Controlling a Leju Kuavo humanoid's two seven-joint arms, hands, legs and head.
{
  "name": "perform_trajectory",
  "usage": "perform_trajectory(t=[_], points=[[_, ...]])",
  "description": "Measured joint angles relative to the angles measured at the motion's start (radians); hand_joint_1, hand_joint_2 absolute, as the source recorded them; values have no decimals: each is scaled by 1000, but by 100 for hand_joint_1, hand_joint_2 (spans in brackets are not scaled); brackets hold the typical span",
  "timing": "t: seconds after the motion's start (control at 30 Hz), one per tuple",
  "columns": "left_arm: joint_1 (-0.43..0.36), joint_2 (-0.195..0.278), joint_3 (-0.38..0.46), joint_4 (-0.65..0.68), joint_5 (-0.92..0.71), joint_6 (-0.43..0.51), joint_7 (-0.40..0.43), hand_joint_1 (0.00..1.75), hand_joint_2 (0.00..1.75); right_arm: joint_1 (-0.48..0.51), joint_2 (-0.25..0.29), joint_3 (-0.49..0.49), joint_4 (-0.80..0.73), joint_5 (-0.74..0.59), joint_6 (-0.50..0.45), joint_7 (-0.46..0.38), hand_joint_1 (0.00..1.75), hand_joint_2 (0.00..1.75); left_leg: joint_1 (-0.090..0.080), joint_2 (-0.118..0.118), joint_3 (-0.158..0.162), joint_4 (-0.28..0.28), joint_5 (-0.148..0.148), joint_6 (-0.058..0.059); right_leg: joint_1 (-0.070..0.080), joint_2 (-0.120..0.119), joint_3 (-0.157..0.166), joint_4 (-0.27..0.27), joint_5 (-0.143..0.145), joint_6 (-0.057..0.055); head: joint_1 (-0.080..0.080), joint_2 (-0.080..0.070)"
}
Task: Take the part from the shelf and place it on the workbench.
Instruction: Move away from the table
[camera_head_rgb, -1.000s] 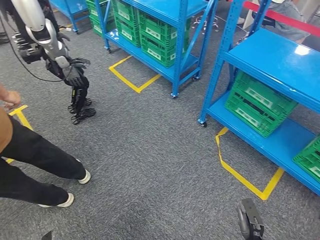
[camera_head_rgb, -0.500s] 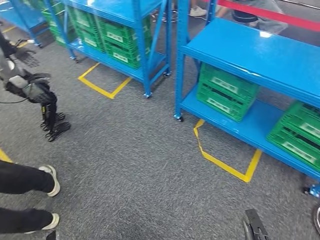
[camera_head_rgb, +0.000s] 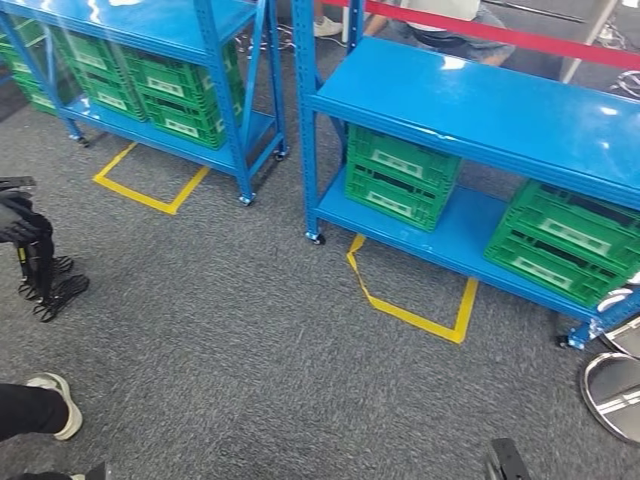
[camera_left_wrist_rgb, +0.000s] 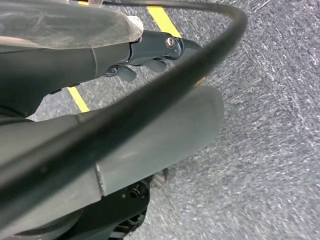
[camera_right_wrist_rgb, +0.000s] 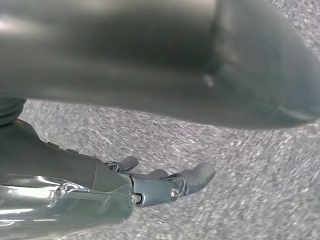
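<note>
My left hand (camera_left_wrist_rgb: 158, 135) hangs over grey carpet with a yellow tape line, fingers (camera_left_wrist_rgb: 151, 47) stretched out and nothing in them. My right hand (camera_right_wrist_rgb: 151, 187) also hangs over bare carpet, its fingers straight and empty. In the head view a blue shelf rack (camera_head_rgb: 468, 110) stands ahead with green crates (camera_head_rgb: 400, 175) on its lower level and a bare top level. At the left edge another machine's dark hand (camera_head_rgb: 23, 225) holds a black ribbed part (camera_head_rgb: 47, 285) just above the floor.
A second blue rack (camera_head_rgb: 151, 20) with green crates stands at the back left. Yellow tape outlines (camera_head_rgb: 411, 310) mark the carpet. A person's shoe (camera_head_rgb: 53, 400) is at the lower left. A round metal base (camera_head_rgb: 615, 390) lies at the right, with a red barrier band (camera_head_rgb: 490, 35) behind.
The camera has swung to the right, so the racks, the person's legs and the dark hand with the black part have all slid leftward in the picture. The metal base has come into view.
</note>
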Motion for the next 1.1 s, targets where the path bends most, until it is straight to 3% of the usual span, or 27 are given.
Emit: perform_trajectory(t=[0.03, 0.07, 0.1, 0.17, 0.23, 0.27, 0.33, 0.4, 0.47, 0.5, 0.53, 0.57, 0.6, 0.63, 0.7, 0.73, 0.77, 0.87, 1.1], points=[[0, -1, 0, 0, 0, 0, 0, 0, 0, 2, 0, 0, 2, -1, 1, 1, 0, 0, 1, 12, 1, 0, -2, -1, -4, -3, -14, 33, -5, 5, 4, 0], [1, -2, 0, 0, -1, 1, 1, 0, 0, 3, 0, -1, 5, -3, 2, 2, 0, 0, 2, 23, 4, 1, -4, -4, -7, -6, -8, 24, 10, 9, 7, 0], [0, -3, 0, 0, -2, 1, 1, 0, 0, 5, 0, -2, 7, -5, 3, 3, 0, 0, 4, 33, 8, 1, -7, -7, -10, -13, 20, -28, 42, 12, 12, 0], [0, -6, 0, 0, -4, 3, 2, 0, 0, 5, 0, -3, 9, -8, 4, 5, 0, 0, 3, 53, 18, 4, -16, -19, -9, -57, 99, -179, 106, 16, 25, 0], [0, -6, 0, 0, -7, 5, 3, 0, 0, 3, 1, -5, 10, -9, 5, 6, 0, 0, -4, 72, 23, 8, -22, -30, -4, -92, 141, -261, 125, 7, 34, 0], [-1, -6, 0, 0, -8, 5, 3, 0, 0, 4, 1, -6, 11, -10, 6, 7, 0, 0, -7, 82, 24, 10, -24, -34, 0, -91, 143, -266, 120, -1, 32, 0], [-4, -7, 0, 0, -9, 6, 3, 0, 0, 8, 1, -6, 14, -10, 6, 7, 0, 0, -5, 92, 28, 13, -30, -44, 0, -67, 142, -266, 123, -17, 21, 0], [-5, -8, 0, 0, -9, 7, 3, 0, 0, 9, 1, -7, 17, -11, 6, 7, 0, 0, 1, 48, 11, 60, -67, -54, -2, -44, 141, -270, 128, -31, 12, 0], [-3, -8, 0, 0, -9, 10, 3, 0, 0, 6, 1, -7, 17, -11, 6, 7, 0, 0, 3, -5, -54, 195, -137, -56, -3, -21, 136, -271, 132, -41, -2, 0], [-2, -8, 0, 0, -9, 12, 4, 0, 0, 6, 1, -7, 18, -12, 6, 7, 0, 0, 3, -14, -93, 269, -166, -55, -1, -7, 134, -271, 134, -44, -9, 0], [-1, -9, 0, 0, -9, 13, 4, 0, 0, 6, 1, -7, 18, -12, 6, 7, 0, 0, 2, -17, -121, 320, -177, -53, 1, 7, 133, -271, 135, -46, -15, 0], [0, -9, 0, 0, -8, 14, 4, 0, 0, 7, 1, -7, 19, -12, 6, 8, 0, 0, 2, -18, -131, 330, -166, -50, 3, 22, 133, -271, 135, -47, -19, 0], [1, -9, 0, 0, -8, 15, 5, 0, 0, 8, 1, -7, 20, -13, 6, 8, 0, 0, 1, -20, -121, 300, -137, -46, 4, 37, 134, -270, 136, -48, -22, 0], [1, -9, 0, 0, -8, 16, 5, 0, 0, 9, 2, -7, 20, -14, 7, 8, 0, 44, 1, -29, -94, 236, -96, -40, 5, 52, 135, -270, 136, -47, -26, 0], [1, -7, 0, 0, -8, 19, 5, 0, 0, 8, 5, -7, 20, -15, 7, 8, 0, 44, 0, -69, -35, 94, -32, -28, 6, 75, 135, -268, 136, -44, -33, 0], [-1, -6, 0, 0, -8, 19, 5, 0, 0, 8, 7, -7, 20, -15, 8, 8, 0, 44, -1, -84, -17, 50, -18, -25, 7, 84, 133, -267, 137, -41, -35, 0], [-2, -6, 0, 0, -8, 19, 6, 0, 0, 8, 8, -7, 20, -16, 8, 9, 0, 0, -1, -92, -11, 29, -16, -26, 8, 89, 131, -266, 134, -40, -35, 0], [-4, -8, 0, 0, -8, 18, 8, 0, 0, 12, 8, -7, 21, -17, 10, 11, 0, 0, -4, -85, -7, 21, -17, -30, 7, 95, 130, -266, 129, -40, -28, 0], [-2, -9, 0, 0, -8, 16, 10, 0, 0, 11, 8, -7, 25, -17, 13, 13, 0, 0, -9, -86, -4, 22, -16, -21, 2, 94, 139, -276, 133, -29, -12, 0]])
